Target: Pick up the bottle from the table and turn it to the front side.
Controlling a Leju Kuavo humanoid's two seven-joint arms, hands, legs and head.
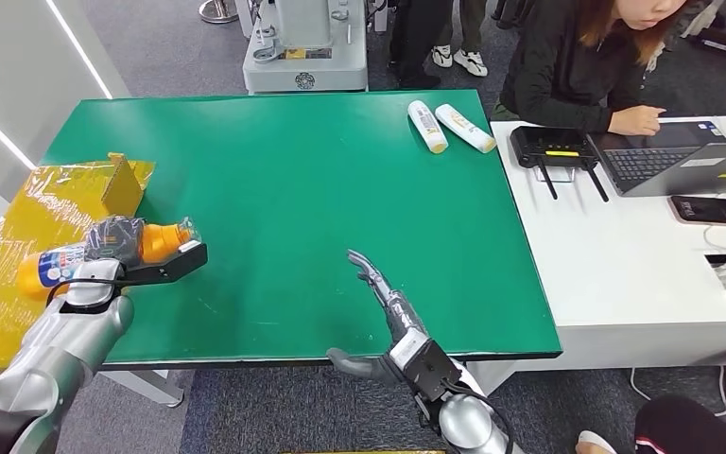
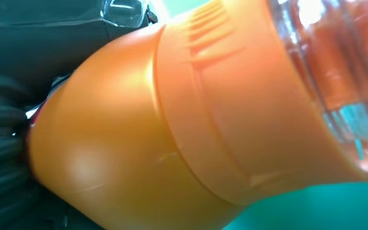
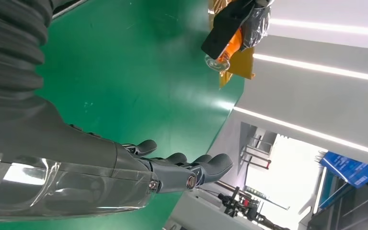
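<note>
Bottle [image 1: 104, 248] lifted in the left hand [image 1: 118, 248], above the green counter [image 1: 293, 189] at its left edge.
Fingers clamped around its middle; right hand [image 1: 386, 301] hovers over the counter's near edge, fingers apart, holding nothing. Pickup looks done; next, rotate its label forward.

the left arm comes in from the low left corner, bent at the elbow, with its silver forearm reaching up and forward. the left hand [image 1: 118, 248] is wrapped around the bottle [image 1: 95, 253] and holds it lying sideways above the table edge. the right arm comes in from the bottom, near the middle. the right hand [image 1: 385, 293] is flat and holds nothing, its fingers [image 3: 206, 165] stretched out straight and close together, pointing forward, with the thumb sticking out to the side.
</note>
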